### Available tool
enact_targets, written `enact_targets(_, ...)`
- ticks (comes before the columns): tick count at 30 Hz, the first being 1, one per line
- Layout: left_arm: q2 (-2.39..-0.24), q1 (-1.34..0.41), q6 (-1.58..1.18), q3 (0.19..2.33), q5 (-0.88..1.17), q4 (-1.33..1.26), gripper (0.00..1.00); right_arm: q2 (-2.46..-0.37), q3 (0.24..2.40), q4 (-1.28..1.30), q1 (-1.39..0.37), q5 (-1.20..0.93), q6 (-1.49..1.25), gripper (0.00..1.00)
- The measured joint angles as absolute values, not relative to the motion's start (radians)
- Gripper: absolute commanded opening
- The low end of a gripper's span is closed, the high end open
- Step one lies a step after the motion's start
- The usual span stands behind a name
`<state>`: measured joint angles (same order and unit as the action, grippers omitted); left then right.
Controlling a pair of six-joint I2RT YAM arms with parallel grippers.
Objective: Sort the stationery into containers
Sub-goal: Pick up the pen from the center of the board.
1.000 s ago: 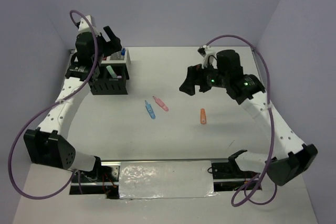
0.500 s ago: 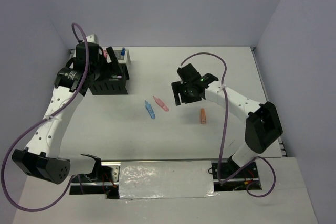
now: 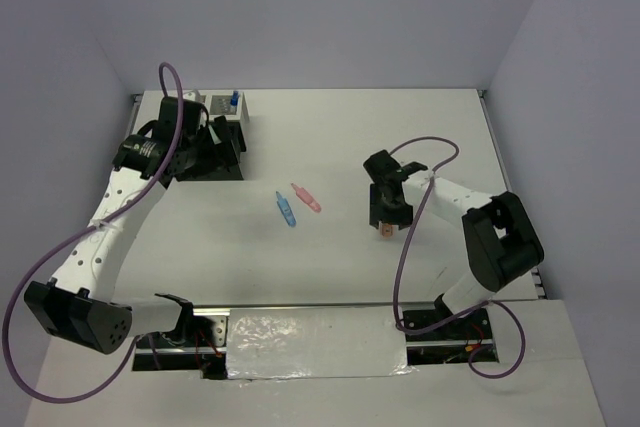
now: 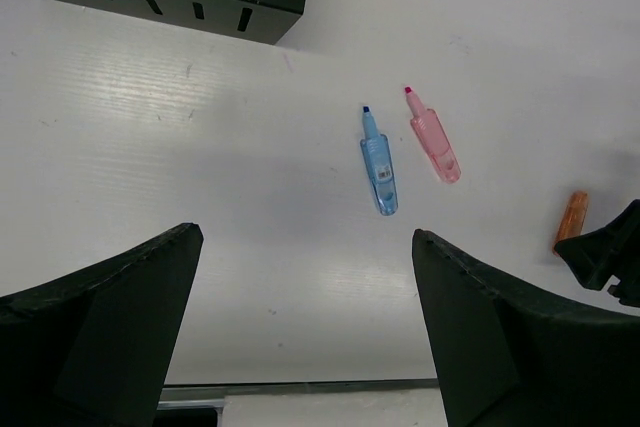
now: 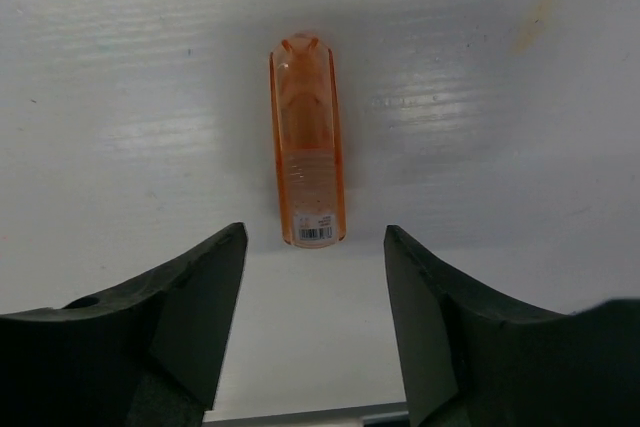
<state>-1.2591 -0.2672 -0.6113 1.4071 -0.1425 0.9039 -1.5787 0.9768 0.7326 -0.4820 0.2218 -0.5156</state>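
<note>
descent has put the right gripper (image 3: 388, 219) over the translucent orange plastic marker (image 5: 308, 147) at centre-right of the white table (image 3: 250, 272); its jaws have narrowed yet stand apart, holding nothing. left gripper (image 4: 305, 237), wide and empty, hangs near the black slotted organizer (image 3: 215, 167). grasp looks next.

Blue marker (image 4: 378, 162), pink marker (image 4: 433, 137), orange marker (image 5: 308, 142) flat.

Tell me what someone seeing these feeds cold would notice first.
First, the right gripper hangs low over the table's right half, its jaws open on either side of an orange marker that lies flat, not touching it. Next, a blue marker and a pink marker lie side by side mid-table. The black organizer sits far left, with the left gripper open near it.
</note>
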Motion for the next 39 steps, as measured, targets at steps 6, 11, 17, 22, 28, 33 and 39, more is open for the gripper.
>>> enact_targets(6, -1.260, -0.267, -0.598, 1.407, -0.104, 0.906, 0.99, -1.584, 0.918, 0.679, -0.477, 0.183, -0.509, 0.44)
enact_targets(11, -1.261, -0.267, -0.586, 1.410, -0.080, 0.905, 0.99, -1.605, 0.913, 0.635, -0.472, 0.179, -0.504, 0.44)
enact_targets(17, -1.261, -0.267, -0.576, 1.412, -0.061, 0.905, 0.99, -1.614, 0.898, 0.592, -0.463, 0.170, -0.501, 0.63)
enact_targets(22, -1.261, -0.268, -0.576, 1.412, -0.039, 0.904, 0.99, -1.633, 0.918, 0.582, -0.460, 0.153, -0.501, 0.30)
enact_targets(28, -1.264, -0.268, -0.578, 1.420, 0.013, 0.884, 0.99, -1.625, 0.921, 0.569, -0.466, 0.124, -0.464, 0.13)
enact_targets(33, -1.269, -0.302, -0.641, 1.414, 0.164, 0.778, 0.99, -1.473, 0.933, 0.522, -0.616, 0.074, -0.385, 0.14)
enact_targets(39, -1.302, -0.409, -0.786, 1.394, 0.340, 0.595, 0.99, -1.311, 1.107, 0.439, -0.773, -0.018, -0.350, 0.14)
